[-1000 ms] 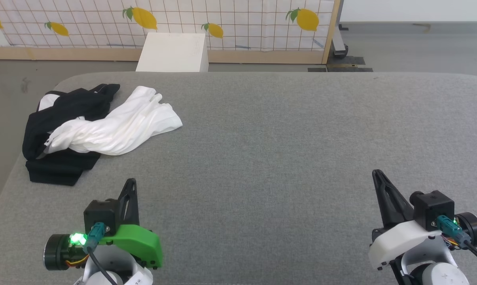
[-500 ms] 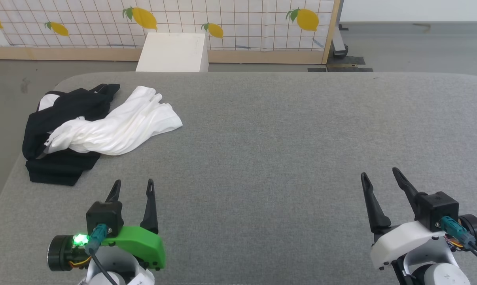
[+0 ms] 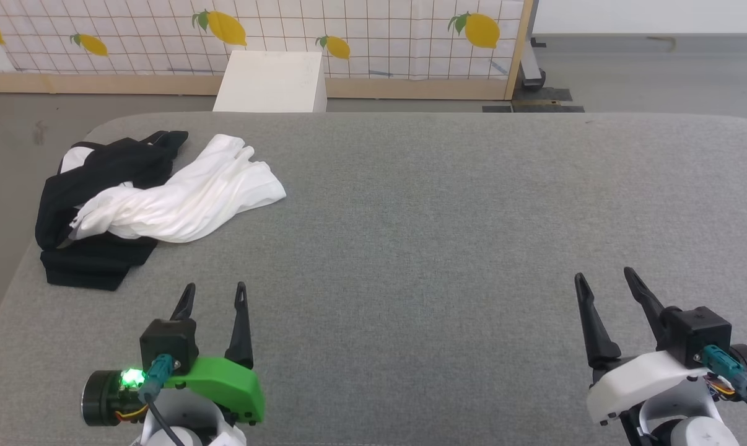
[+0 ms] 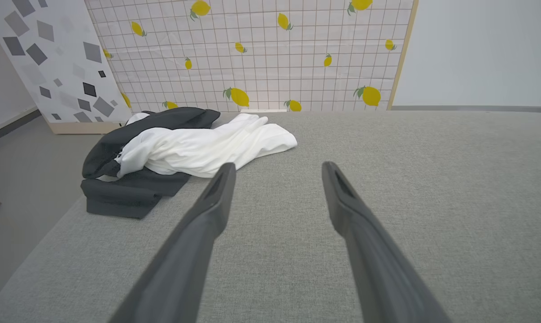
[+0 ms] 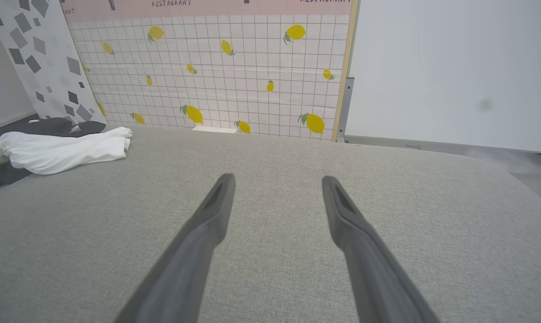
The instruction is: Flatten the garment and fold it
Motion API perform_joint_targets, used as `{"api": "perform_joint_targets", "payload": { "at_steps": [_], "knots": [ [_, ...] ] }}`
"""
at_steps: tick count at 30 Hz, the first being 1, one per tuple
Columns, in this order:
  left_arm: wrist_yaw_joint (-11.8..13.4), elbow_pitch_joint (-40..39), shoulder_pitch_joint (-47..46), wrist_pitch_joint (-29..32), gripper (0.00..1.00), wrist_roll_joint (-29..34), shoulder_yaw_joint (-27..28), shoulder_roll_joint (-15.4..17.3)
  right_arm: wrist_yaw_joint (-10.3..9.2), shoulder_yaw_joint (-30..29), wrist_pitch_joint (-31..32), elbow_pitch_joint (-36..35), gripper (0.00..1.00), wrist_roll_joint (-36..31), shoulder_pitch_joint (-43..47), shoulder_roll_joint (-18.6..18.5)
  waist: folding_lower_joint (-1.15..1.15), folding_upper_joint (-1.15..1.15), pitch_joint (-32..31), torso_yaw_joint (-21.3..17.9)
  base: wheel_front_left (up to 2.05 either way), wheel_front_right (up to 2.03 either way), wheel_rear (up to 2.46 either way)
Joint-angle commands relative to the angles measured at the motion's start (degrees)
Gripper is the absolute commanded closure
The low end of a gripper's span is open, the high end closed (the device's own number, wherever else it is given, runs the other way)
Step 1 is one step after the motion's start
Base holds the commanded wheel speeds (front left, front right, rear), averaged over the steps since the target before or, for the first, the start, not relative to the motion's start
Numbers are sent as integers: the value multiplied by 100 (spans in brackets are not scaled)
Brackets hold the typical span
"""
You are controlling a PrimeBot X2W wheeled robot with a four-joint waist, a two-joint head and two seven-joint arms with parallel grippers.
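The garment (image 3: 181, 198) lies bunched at ten o'clock on the grey padded surface (image 3: 441, 217), well apart from the left gripper (image 3: 216, 286) at seven and the right gripper (image 3: 602, 273) at five, both empty with jaws spread wide, seemingly readied for a first grasp.

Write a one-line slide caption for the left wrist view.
Open left gripper over the grey table, with the crumpled black-and-white garment lying ahead to its left.
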Motion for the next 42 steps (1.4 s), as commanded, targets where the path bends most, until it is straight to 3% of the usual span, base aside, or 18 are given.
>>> {"api": "perform_joint_targets", "payload": {
  "at_steps": [1, 17, 42],
  "knots": [
    [53, 38, -44, -56, 0, -52, -19, -6, -2, -33, -64, 32, 0, 75, 67, 3, 0, 0, 0, 3, 0, 0, 0],
    [141, 194, -91, -244, 0, -178, -98, -8, -3, -155, -252, 161, 0, 217, 152, 4, 0, 0, -16, 185, 0, 0, 0],
    [345, 282, 42, -562, 0, -396, -14, -3, -4, -184, -525, 390, 0, 398, 210, 7, 0, 0, 62, 1681, 0, 0, 0]
  ]
}}
